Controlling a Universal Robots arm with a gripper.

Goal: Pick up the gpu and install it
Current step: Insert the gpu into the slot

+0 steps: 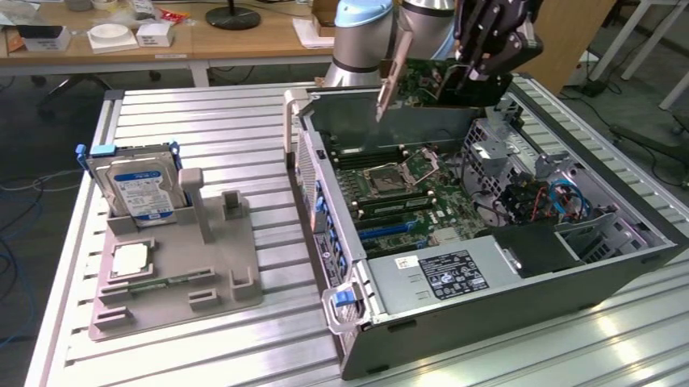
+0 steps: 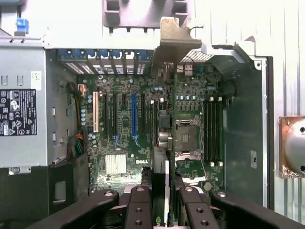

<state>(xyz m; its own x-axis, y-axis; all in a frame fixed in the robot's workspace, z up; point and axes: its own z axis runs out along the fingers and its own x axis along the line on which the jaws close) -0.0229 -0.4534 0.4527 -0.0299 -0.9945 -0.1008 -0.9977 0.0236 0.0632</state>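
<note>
On the slatted table (image 1: 215,113), the open case (image 1: 517,298) holds a motherboard (image 1: 393,181) (gripper (image 1: 469,74) clamps the gpu (image 1: 425,81) above).

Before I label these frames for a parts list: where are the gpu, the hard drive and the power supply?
gpu (image 1: 427,84): exterior view, on its green board face.
hard drive (image 1: 138,192): exterior view, on its blue-white label.
power supply (image 1: 446,274): exterior view, on its dark label.

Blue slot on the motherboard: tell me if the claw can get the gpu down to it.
Probably yes: the case lies open, nothing covers the blue slot, and the claw holds the gpu overhead.
</note>
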